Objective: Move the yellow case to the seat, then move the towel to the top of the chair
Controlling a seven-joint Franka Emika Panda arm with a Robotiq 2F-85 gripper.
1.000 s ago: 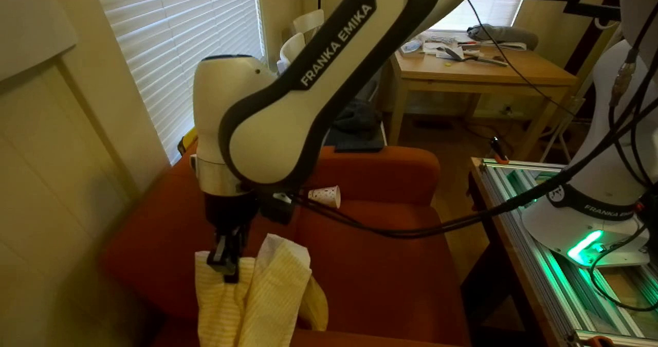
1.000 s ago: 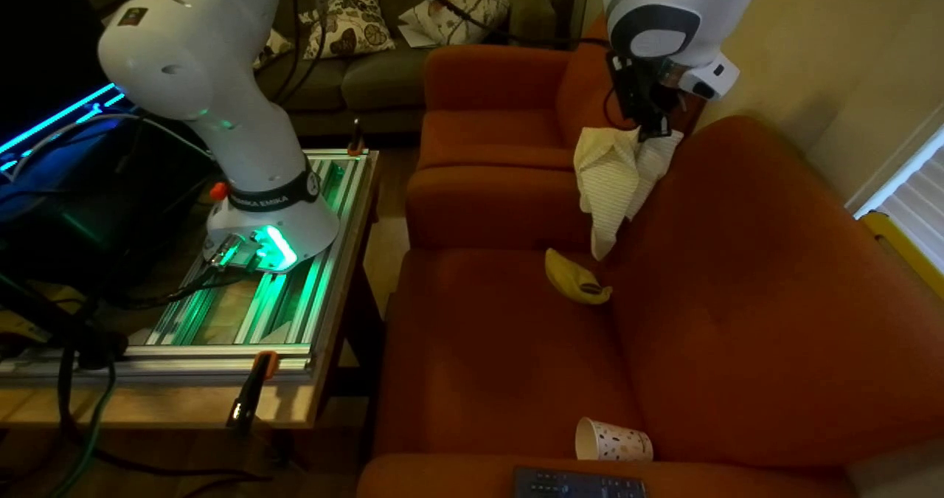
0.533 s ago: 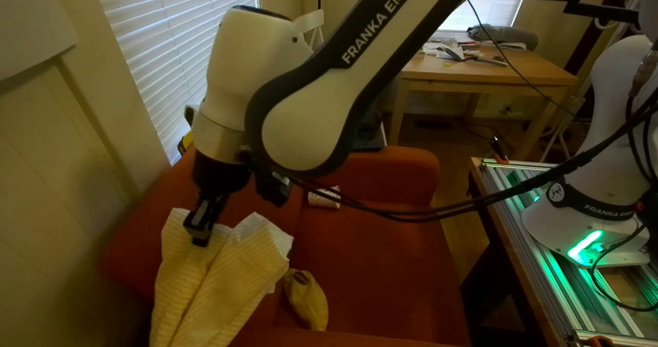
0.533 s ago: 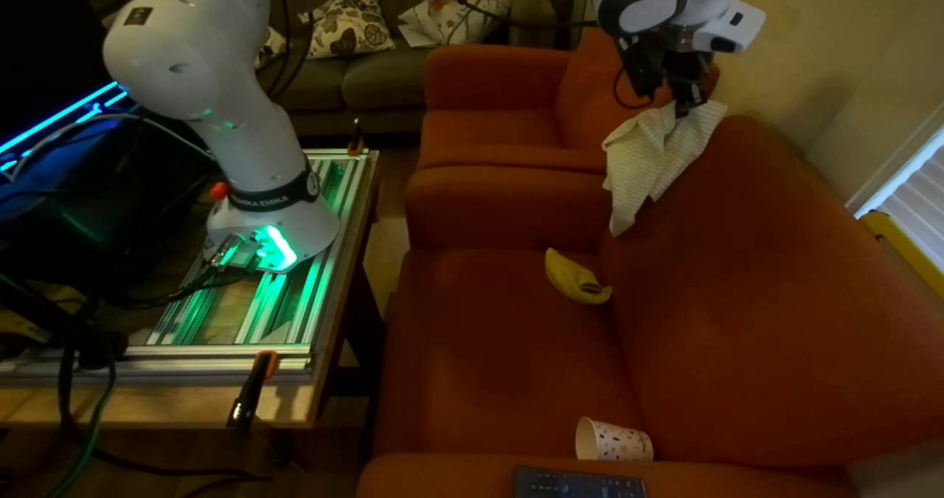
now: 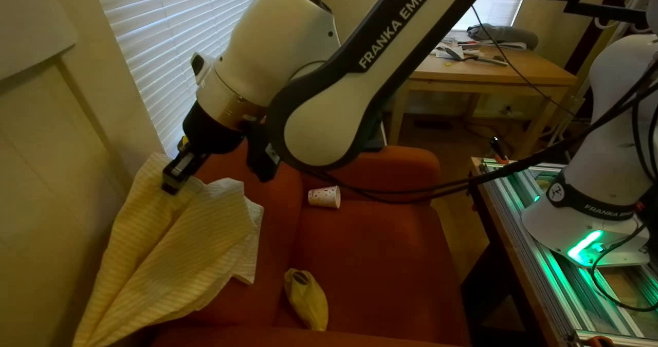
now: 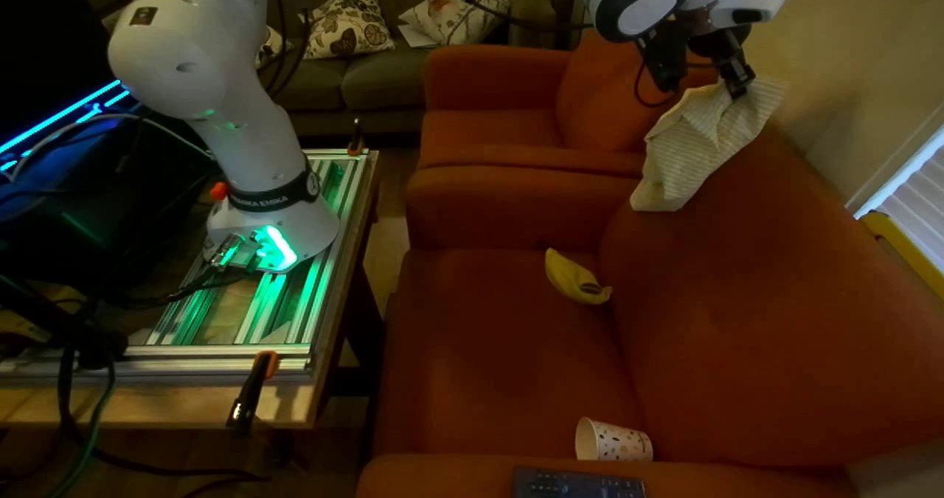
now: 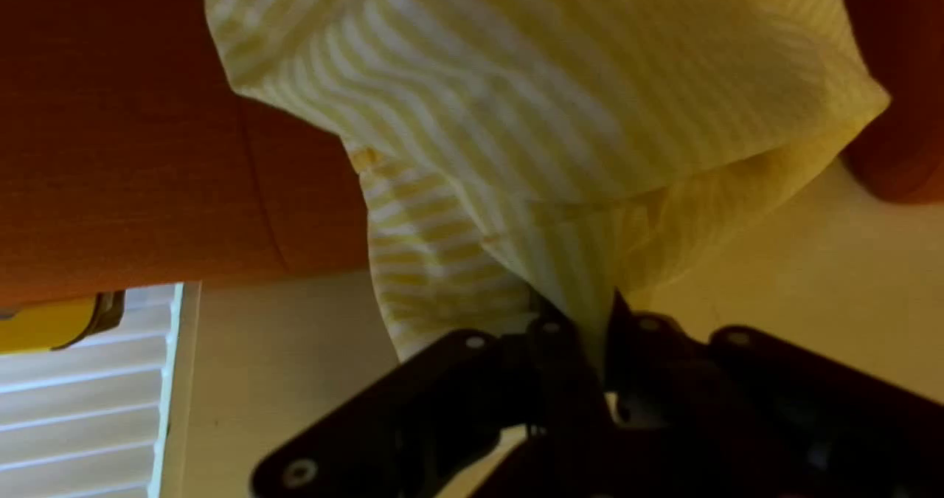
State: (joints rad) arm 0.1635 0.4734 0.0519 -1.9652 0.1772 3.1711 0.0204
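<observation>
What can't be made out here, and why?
Remote, in an exterior view: cut off by the bottom edge, markings too small.
Towel, wrist view: cut off by the top edge.
Yellow object, wrist view: cut off by the left edge.
Desk, in an exterior view: partly behind the arm.

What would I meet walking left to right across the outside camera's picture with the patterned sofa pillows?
In an exterior view: robot's base, rightmost patterned pillow, banana-shaped yellow case, striped towel, then a yellow thing cut off by the picture's edge.
</observation>
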